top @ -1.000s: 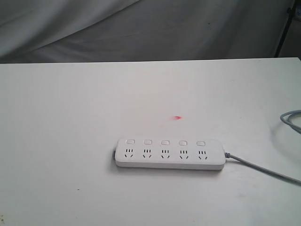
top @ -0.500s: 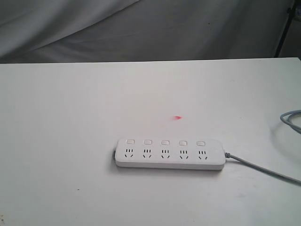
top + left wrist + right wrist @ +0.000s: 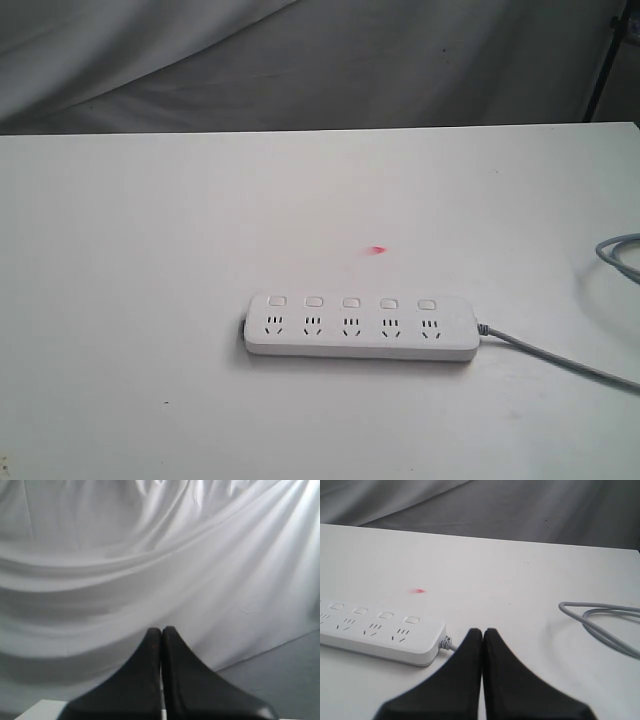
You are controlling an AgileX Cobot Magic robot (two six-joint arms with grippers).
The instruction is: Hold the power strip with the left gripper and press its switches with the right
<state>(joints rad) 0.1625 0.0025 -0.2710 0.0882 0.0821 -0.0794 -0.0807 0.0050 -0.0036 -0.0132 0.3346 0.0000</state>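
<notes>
R gripper (image 3: 483,630) & L gripper (image 3: 161,629) closed — power strip (image 3: 360,327) untouched.

The flat white table (image 3: 150,250) carried a long white plastic power strip (image 3: 360,326), lying flat right of centre, toward the near edge. Its grey cord (image 3: 560,358) trailed off to the right across the surface. A small red mark (image 3: 377,250) sat farther back, apart from the strip.

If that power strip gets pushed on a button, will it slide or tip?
Tipping seems unlikely: the power strip lies flat and low on the table. It may well slide, since its plastic looks smooth and nothing holds it. The grey cord looks bendy, so it would probably trail rather than anchor it.
</notes>
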